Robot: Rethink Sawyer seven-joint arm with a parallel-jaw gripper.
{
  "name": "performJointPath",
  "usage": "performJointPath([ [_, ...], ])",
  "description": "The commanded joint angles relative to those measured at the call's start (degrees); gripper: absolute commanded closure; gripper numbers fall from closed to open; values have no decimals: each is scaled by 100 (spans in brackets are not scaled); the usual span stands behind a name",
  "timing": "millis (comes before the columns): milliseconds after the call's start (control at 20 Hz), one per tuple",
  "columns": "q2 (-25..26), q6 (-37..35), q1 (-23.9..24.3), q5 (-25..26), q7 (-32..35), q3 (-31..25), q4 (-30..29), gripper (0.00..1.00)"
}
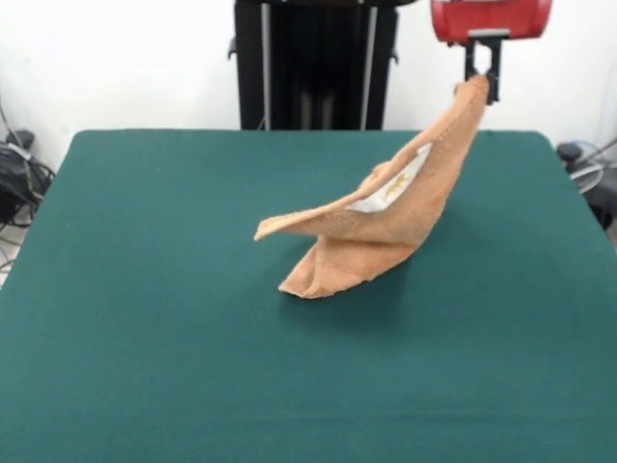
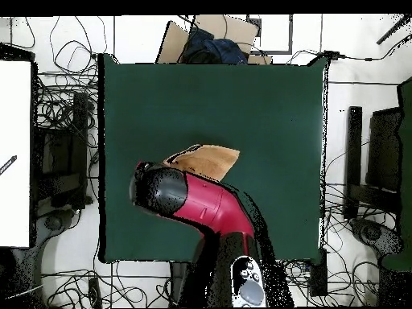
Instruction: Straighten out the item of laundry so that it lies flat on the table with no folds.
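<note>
The item of laundry (image 1: pixel 386 217) is a peach-orange towel, pulled up by one corner so it hangs in a slanted, folded sheet. Its lower end rests on the green table (image 1: pixel 145 289) in a bunched point. A white label shows on its upper face. My gripper (image 1: pixel 482 87) is shut on the towel's top corner, high above the table's far right part. In the overhead view the red and black arm covers the gripper, and only part of the towel (image 2: pixel 211 159) shows beside the arm's head (image 2: pixel 161 191).
Cables and dark boxes lie on the floor around the table (image 2: pixel 265 105) on both sides. A cardboard box with dark cloth (image 2: pixel 211 44) sits beyond one table edge. A white panel (image 2: pixel 16 153) stands at the picture's left.
</note>
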State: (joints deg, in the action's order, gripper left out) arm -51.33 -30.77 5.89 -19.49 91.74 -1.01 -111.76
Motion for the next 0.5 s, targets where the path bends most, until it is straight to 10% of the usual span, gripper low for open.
performJointPath([
  [50,465,193,-337,-442,1860,-102,475,100],
  [500,1089,-127,-1065,-100,2110,870,1218,100],
])
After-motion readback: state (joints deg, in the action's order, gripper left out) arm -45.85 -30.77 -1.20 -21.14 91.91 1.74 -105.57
